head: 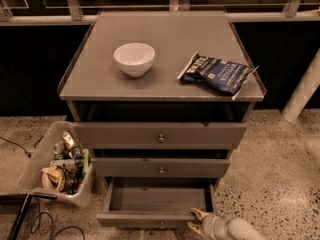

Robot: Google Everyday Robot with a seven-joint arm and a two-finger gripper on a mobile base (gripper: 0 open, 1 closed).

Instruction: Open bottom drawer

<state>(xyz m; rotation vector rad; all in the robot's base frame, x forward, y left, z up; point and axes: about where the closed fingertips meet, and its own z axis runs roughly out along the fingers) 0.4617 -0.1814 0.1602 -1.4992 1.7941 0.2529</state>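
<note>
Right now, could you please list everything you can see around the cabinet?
Cabinet: one, grey, centre.
Bowl: one, white, cabinet top, left.
Chip bag: one, dark blue, cabinet top, right.
Top drawer: one, grey, highest.
Middle drawer: one, grey, between the others.
Bottom drawer: one, grey, lowest, pulled out.
Bin: one, pale, floor left of cabinet, holding mixed items.
Cable: dark, floor, bottom left.
Post: one, white, right.
Gripper: one, pale, at the bottom drawer's front right corner.
</note>
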